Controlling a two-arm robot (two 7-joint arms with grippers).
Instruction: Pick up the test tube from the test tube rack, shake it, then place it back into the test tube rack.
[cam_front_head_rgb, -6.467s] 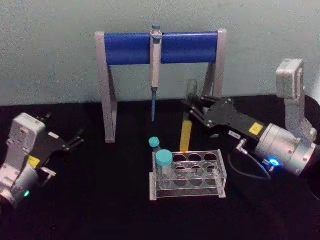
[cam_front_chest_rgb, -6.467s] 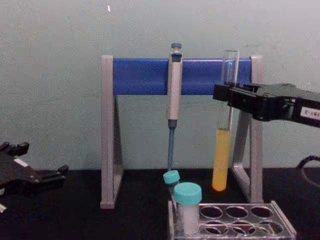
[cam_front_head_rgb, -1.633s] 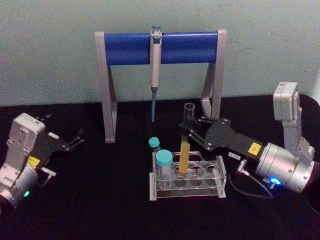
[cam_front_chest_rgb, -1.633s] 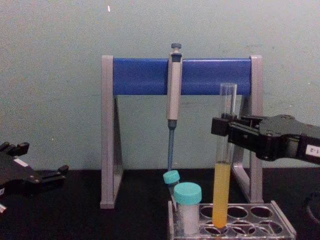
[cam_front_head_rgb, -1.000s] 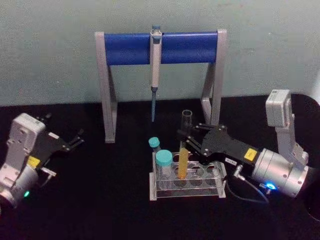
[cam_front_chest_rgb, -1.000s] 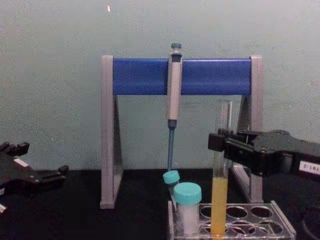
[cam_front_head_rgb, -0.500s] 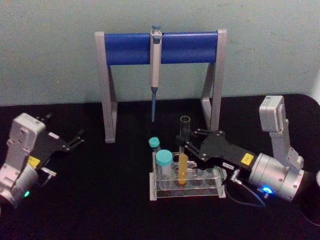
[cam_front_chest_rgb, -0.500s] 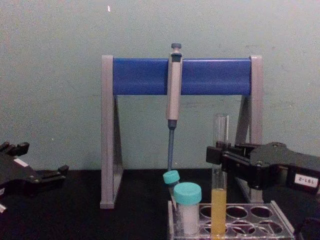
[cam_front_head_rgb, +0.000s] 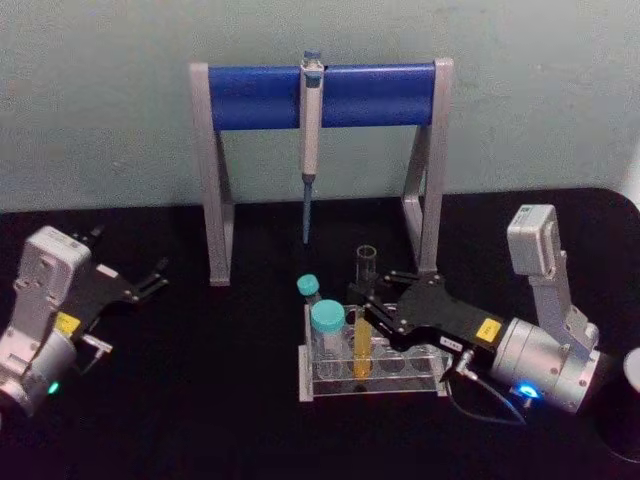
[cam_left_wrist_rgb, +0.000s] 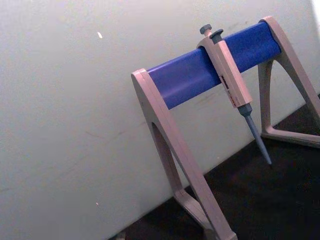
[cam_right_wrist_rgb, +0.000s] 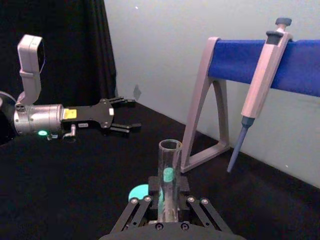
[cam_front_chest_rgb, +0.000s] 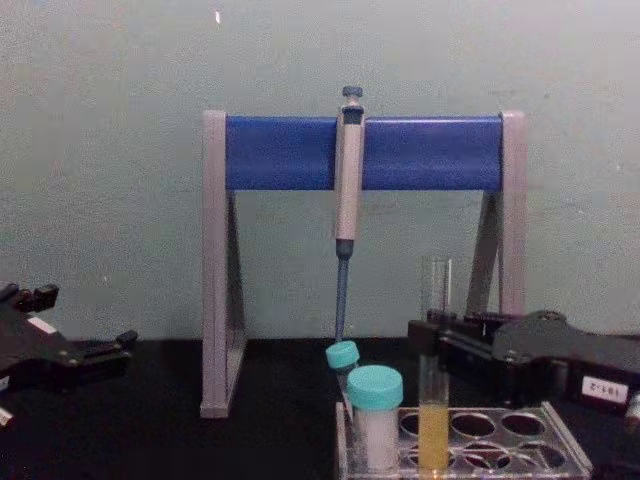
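Observation:
The test tube, clear glass with yellow-orange liquid in its lower part, stands upright with its bottom down in a hole of the clear test tube rack. My right gripper is shut on the tube's upper half, just above the rack's top plate. In the chest view the test tube rises from the rack with the right gripper across it. The right wrist view has the tube upright between the fingers. My left gripper rests open at the far left, away from the rack.
Two teal-capped tubes stand in the rack's left end. Behind the rack a grey pipette hangs on the tall grey-and-blue stand. A dark round object sits at the right edge. The black tabletop lies bare between rack and left arm.
My right gripper has come down and slightly nearer with the test tube, sinking it deeper into the rack hole. The left arm has not moved.

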